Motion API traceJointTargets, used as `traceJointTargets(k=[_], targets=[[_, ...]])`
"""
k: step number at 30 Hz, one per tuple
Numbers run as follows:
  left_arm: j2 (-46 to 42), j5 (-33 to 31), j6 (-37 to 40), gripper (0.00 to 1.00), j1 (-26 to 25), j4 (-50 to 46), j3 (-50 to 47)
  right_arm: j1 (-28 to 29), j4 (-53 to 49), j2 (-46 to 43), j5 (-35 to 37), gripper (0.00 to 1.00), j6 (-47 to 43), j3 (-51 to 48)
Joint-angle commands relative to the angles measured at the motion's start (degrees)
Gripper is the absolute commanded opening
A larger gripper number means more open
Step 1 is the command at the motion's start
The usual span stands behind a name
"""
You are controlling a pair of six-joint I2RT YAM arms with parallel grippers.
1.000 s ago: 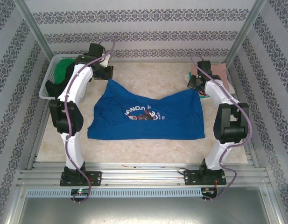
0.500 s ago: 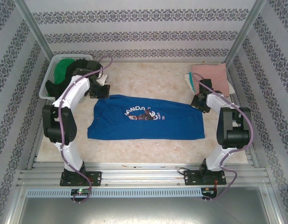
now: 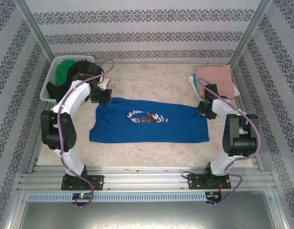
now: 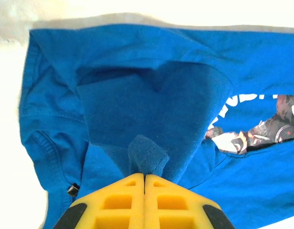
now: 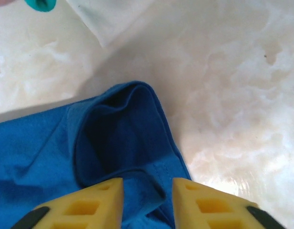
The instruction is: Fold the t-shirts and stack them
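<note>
While the royal-blue t-shirt [image 3: 147,128] lies spread across the middle of the tabletop [image 3: 151,78], both arms reach down to its far edge, one at each end. The shirt forms a wide band running left to right, with its white-and-dark chest print [image 3: 147,117] facing up near the far edge.

The left arm [image 3: 73,98] bends over the shirt's far-left corner. In the left wrist view the left jaws are closed tight, the two yellow fingers [image 4: 119,202] pressed together on a small raised tuck of blue cloth [image 4: 161,95]. The fabric around the tuck is creased and doubled over, and part of the print [image 4: 261,129] shows to the right.

The right arm [image 3: 232,114] comes down at the far-right corner. The right jaws stand partly open. Their yellow fingers [image 5: 87,207] are apart, and a rounded fold of the blue shirt [image 5: 42,152] runs into the gap between them. Whether either finger touches the cloth I cannot tell. Pale marbled tabletop [image 5: 232,95] lies just beside that corner.

A white slatted basket [image 3: 47,85] sits at the far left, holding a green t-shirt [image 3: 65,69] and a black t-shirt [image 3: 54,89]. A salmon-pink t-shirt [image 3: 214,78] lies folded at the far right, with a white cloth [image 3: 193,82] just beside it.
</note>
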Motion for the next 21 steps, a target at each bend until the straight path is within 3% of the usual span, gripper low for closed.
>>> traceJointTargets(k=[1,5,10,13,18,21], targets=[[-2.02,1.43,0.05,0.0,0.57,1.66,-0.8,2.39,-1.37,-7.54,2.7,0.47,0.05,-2.44],[-2.65,1.61,0.07,0.0,0.5,0.89,-0.13,13.54,3.23,-11.73,1.34,0.56,0.34,-3.58],[-4.5,1.33,-0.99,0.0,0.42,-0.92,1.81,32.06,9.2,-6.69,-1.01,0.6,-0.18,2.94],[-5.74,0.86,-1.42,0.0,0.21,-1.33,2.3,41.15,18.21,-2.36,-7.38,0.63,-4.01,5.94],[-5.48,1.18,-1.96,0.0,-0.15,-2.0,3.62,50.09,26.82,6.44,-9.12,0.65,-14.18,12.04],[-5.36,1.91,-2.23,0.0,-0.28,-1.89,4.11,52.93,28.99,11.81,-5.31,0.65,-18.49,15.84]])
